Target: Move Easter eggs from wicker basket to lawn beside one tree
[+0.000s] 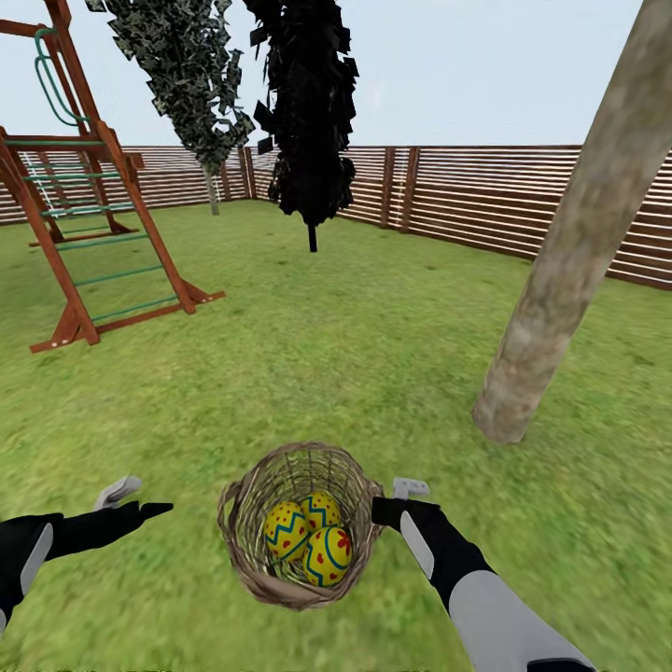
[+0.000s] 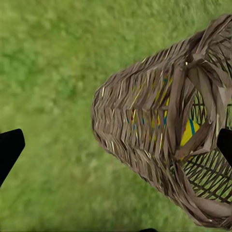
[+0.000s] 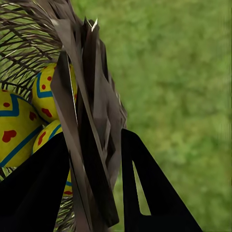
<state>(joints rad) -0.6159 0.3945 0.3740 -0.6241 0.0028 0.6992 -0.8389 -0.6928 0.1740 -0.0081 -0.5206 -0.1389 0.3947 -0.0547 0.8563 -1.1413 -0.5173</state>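
Wicker basket (image 1: pixel 297 523) is held up off the lawn (image 1: pixel 373 355) right in front of the robot, between both arms, upright. All three Easter eggs (image 1: pixel 308 541) inside it, bunched together and touching, yellow with blue zigzags and red marks. Right gripper (image 1: pixel 397 504) is at the basket's right rim; in the right wrist view its two fingers (image 3: pixel 34 193) straddle the woven rim (image 3: pixel 87 121), one inside by the eggs, one outside, narrowly parted around the wall, holding it. Left gripper (image 1: pixel 131 499) is spread wide, holding nothing, apart from the basket on its left side; left wrist view shows the basket's outer wall (image 2: pixel 145 125) over grass. Pale grey-brown tree trunk (image 1: pixel 579 243) stands near the basket, ahead and right. Red-brown play tower (image 1: pixel 84 215) far left, slat fence (image 1: pixel 504 201) behind, two dark-leaved trees (image 1: pixel 308 112) at the back.
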